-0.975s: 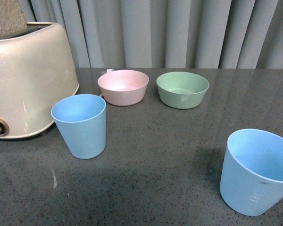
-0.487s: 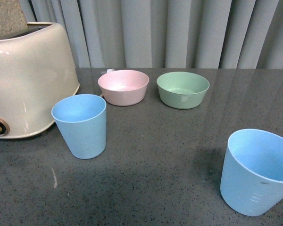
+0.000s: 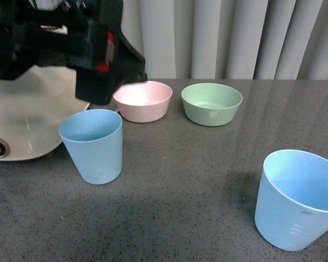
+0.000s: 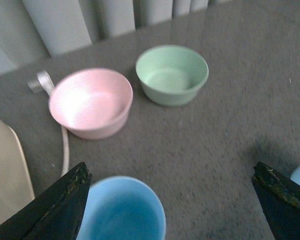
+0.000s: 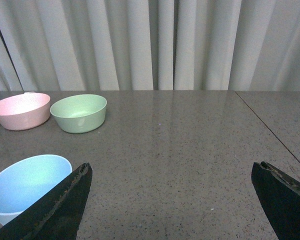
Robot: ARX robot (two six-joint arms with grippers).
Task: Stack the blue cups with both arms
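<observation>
Two light blue cups stand upright on the dark grey counter. The left blue cup [image 3: 92,144] stands by the toaster. The right blue cup [image 3: 296,199] stands at the front right. My black left arm [image 3: 71,43] hangs over the toaster, above and behind the left cup. In the left wrist view my left gripper [image 4: 172,200] is open and empty, with the left cup [image 4: 121,210] next to one finger [image 4: 65,205]. My right gripper [image 5: 172,200] is open and empty over bare counter, with a blue cup [image 5: 25,185] off to one side of it.
A pink bowl [image 3: 143,100] and a green bowl [image 3: 211,103] sit side by side at the back, before a grey curtain. A cream toaster [image 3: 22,125] stands at the far left, its white cable [image 4: 65,145] lying by the pink bowl.
My left arm has come into the front view at the upper left and now covers the top of the toaster. The cups and bowls have not moved.
</observation>
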